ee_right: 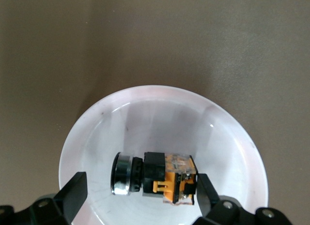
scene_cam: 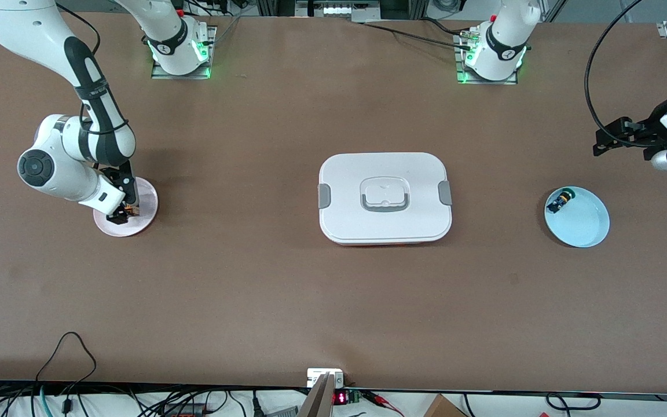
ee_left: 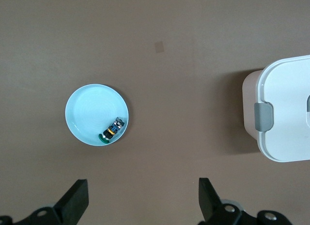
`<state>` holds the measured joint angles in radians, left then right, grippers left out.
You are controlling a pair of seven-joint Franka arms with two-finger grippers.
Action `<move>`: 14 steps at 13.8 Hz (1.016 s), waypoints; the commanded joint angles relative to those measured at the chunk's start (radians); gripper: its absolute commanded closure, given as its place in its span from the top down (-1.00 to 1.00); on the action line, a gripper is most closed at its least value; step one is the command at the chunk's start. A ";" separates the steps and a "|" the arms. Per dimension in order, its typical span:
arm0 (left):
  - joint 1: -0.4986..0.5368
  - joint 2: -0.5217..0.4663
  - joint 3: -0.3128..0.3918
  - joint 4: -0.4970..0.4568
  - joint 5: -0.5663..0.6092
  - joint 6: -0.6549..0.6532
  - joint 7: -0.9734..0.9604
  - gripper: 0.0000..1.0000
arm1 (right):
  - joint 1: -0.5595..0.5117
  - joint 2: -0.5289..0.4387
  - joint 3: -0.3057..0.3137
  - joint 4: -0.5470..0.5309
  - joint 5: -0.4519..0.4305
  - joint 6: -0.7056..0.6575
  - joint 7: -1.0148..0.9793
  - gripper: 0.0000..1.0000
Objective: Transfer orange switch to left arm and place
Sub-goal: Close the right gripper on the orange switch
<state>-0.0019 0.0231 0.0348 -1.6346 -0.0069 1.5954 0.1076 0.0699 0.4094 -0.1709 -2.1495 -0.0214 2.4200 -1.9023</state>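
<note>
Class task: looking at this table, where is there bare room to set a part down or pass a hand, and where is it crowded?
Bare table lies between the pink plate and the box, between the box and the blue plate, and nearer the camera than all three. The pink plate is crowded: the right gripper straddles the orange switch.

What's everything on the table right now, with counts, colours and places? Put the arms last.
Orange switch: one, black with an orange body, lying on the pink plate, between the right gripper's open fingers.
Pink plate: one, pale pink, toward the right arm's end of the table.
Box: one, white with grey clips and handle, lid on, mid-table between the plates.
Blue plate: one, light blue, toward the left arm's end.
Small switch: one, black, blue and yellow with a green tip, on the blue plate.
Right gripper: one, black, low over the pink plate, open around the orange switch.
Left gripper: one, black, open, waiting, raised near the blue plate.
</note>
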 commanded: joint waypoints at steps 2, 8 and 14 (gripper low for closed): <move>-0.006 -0.012 0.001 -0.004 0.021 -0.011 -0.006 1.00 | -0.012 0.000 0.010 -0.007 0.024 0.019 -0.024 1.00; -0.006 -0.012 0.001 -0.004 0.021 -0.009 -0.006 1.00 | -0.012 0.015 0.013 -0.007 0.040 0.036 -0.024 1.00; -0.006 -0.014 -0.001 -0.004 0.021 -0.009 -0.006 1.00 | -0.012 0.034 0.013 -0.007 0.118 0.048 -0.098 1.00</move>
<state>-0.0019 0.0231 0.0348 -1.6346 -0.0069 1.5954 0.1076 0.0698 0.4385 -0.1693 -2.1495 0.0591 2.4461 -1.9468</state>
